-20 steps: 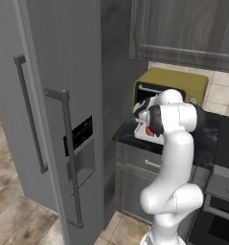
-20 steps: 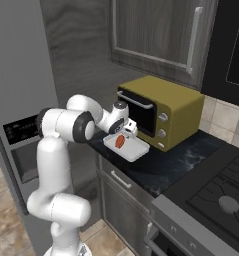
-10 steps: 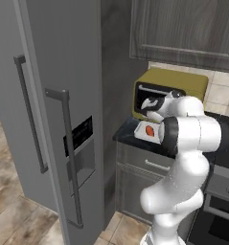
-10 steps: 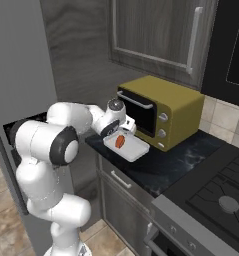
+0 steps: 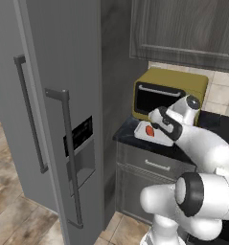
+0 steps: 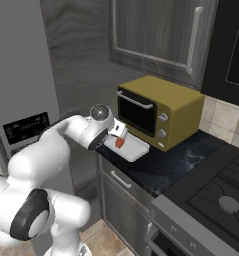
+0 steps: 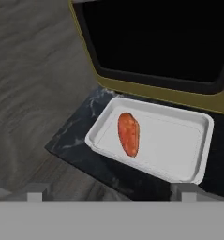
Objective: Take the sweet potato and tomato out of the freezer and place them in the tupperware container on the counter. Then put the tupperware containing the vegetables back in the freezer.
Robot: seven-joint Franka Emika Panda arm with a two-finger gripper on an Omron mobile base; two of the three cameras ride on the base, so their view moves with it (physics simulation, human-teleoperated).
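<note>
Currently the fingers [image 7: 108, 196] stand wide apart and hold nothing; their tips rise at the bottom of the hand view, above and short of the tray.

Risks from here:
- The tomato remains to be fetched, and none is visible. The freezer [image 5: 63, 95] door with the dispenser stands open at the left of the left base view, so no door must be pulled by its bar handle first. A slipped grip on the handle would leave the door shut.
- The tray [image 7: 151, 140] lies close to the front edge of the counter [image 7: 80, 145], just in front of the microwave [image 6: 161, 112]. A low swing of the arm could push it off the edge or against the microwave.
- The sweet potato [image 7: 128, 133] lies loose. When the tray is later carried, a tilt could roll it over the shallow rim.

Containers:
- Tray: holds the sweet potato alone, lying lengthwise in the left half in the hand view; the right half is bare.
- Freezer: contents hidden behind the doors.
- Microwave: dark window, contents cannot be told.
</note>
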